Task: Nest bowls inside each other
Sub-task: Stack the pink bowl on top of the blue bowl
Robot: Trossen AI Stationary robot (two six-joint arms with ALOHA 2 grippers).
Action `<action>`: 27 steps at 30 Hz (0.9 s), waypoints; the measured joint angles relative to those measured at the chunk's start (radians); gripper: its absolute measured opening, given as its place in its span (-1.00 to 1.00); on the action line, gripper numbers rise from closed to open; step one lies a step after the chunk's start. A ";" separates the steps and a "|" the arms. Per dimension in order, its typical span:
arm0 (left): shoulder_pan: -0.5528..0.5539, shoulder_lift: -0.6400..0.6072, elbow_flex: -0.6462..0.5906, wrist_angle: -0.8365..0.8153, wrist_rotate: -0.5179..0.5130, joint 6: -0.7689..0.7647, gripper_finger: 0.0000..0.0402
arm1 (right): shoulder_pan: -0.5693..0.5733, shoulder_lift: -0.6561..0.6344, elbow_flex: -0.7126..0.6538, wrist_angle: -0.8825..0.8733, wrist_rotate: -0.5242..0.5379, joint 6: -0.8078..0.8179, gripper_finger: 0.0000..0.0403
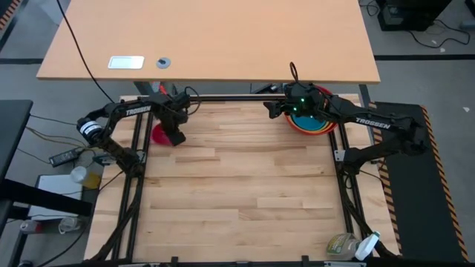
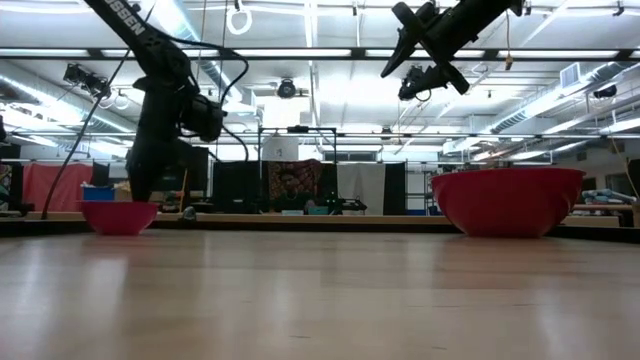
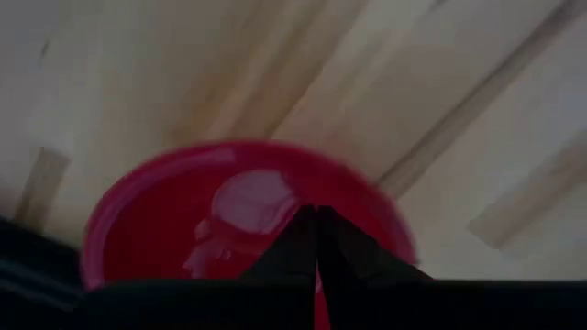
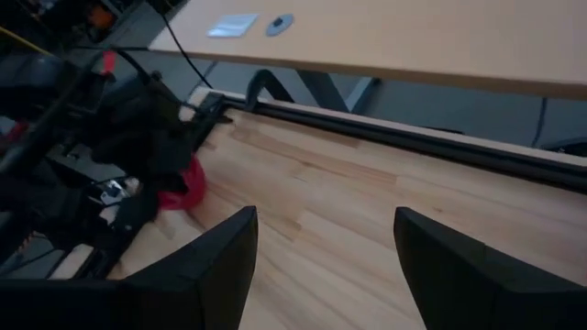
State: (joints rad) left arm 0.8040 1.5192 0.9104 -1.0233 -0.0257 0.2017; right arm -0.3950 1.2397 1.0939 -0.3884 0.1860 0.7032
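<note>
1. In the high view we find the left gripper (image 1: 176,138) at the upper left of the wooden table (image 1: 237,193), down over the magenta-pink bowl (image 1: 160,134).
2. In the left wrist view its dark fingers (image 3: 303,246) meet with no gap between them, over the magenta-pink bowl (image 3: 240,218), whose glossy inside fills the middle of the frame.
3. In the low view that bowl (image 2: 118,217) sits on the table at the far left, with the left arm coming down onto it.
4. The stack of larger bowls (image 1: 312,122) sits at the upper right of the high view; we make out a red outer bowl with orange and blue inside.
5. In the low view the red bowl (image 2: 507,200) stands at the right, well apart from the pink one.
6. The right gripper (image 2: 432,78) hangs high above the red bowl, at the top of the low view.
7. In the right wrist view its fingers (image 4: 211,266) stand wide apart and hold nothing.
</note>
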 joint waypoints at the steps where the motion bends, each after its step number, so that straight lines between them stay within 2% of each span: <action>1: -0.014 0.000 0.000 0.011 0.015 0.000 -0.92 | 0.000 0.000 0.000 0.006 0.000 0.000 0.29; 9: -0.117 -0.001 0.000 0.193 0.217 -0.045 -0.92 | 0.004 0.000 0.000 0.010 -0.002 0.000 0.29; 12: -0.143 -0.001 0.026 0.185 0.241 -0.059 -0.92 | 0.009 0.000 0.000 0.009 -0.003 0.000 0.29; 15: -0.134 -0.002 0.078 0.139 0.197 -0.083 -0.92 | 0.010 0.000 0.000 0.007 -0.004 0.000 0.29; 18: -0.106 -0.002 0.132 0.096 0.050 -0.120 -0.88 | 0.010 0.000 0.000 0.006 -0.003 0.000 0.29; 22: -0.046 -0.003 0.164 0.096 0.011 -0.123 -0.64 | 0.010 0.000 0.000 0.006 -0.003 0.001 0.29; 27: 0.040 0.016 0.163 0.073 0.011 -0.123 -0.10 | 0.018 0.000 0.000 0.006 0.001 0.020 0.29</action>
State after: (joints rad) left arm 0.8442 1.5355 1.0733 -0.9498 -0.0148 0.0790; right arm -0.3771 1.2392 1.0935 -0.3820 0.1865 0.7227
